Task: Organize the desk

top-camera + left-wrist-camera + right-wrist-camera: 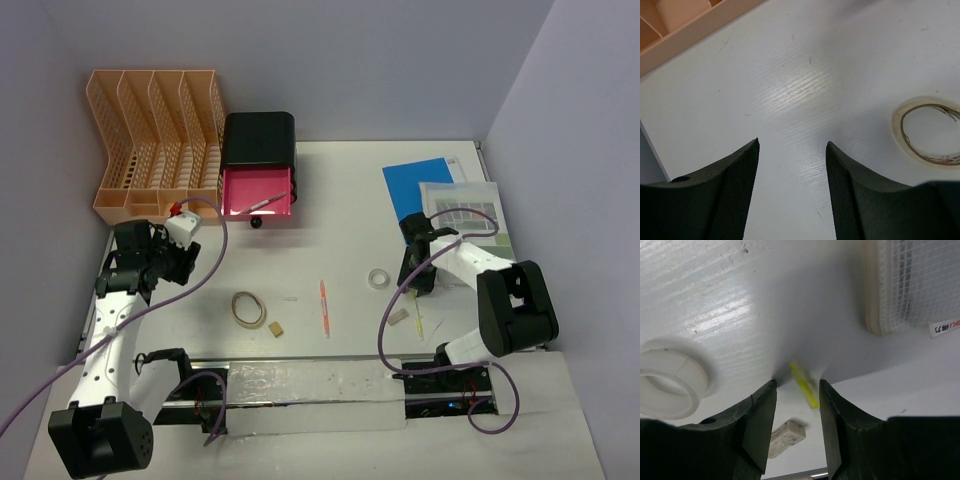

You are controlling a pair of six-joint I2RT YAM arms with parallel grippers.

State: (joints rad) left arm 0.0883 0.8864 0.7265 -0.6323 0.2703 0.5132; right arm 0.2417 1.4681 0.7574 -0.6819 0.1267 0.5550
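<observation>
The white desk (330, 200) carries loose items. My right gripper (417, 280) is open and low over the desk, right of a small white tape roll (377, 277). In the right wrist view its jaws (797, 385) stand either side of a thin yellow stick (805, 386) without touching it, with a pale eraser (786, 437) nearer the arm's base and the tape roll (670, 385) at left. My left gripper (178, 262) is open and empty over bare desk (790, 90). A tan tape ring (927, 132) lies to its right.
A peach file rack (155, 140) stands at the back left beside a black box with an open pink drawer (258, 190) holding a pen. A blue notebook (418, 180) and printed booklet (465, 215) lie back right. An orange pen (323, 307), small tan block (275, 327) and tan ring (248, 307) lie mid-desk.
</observation>
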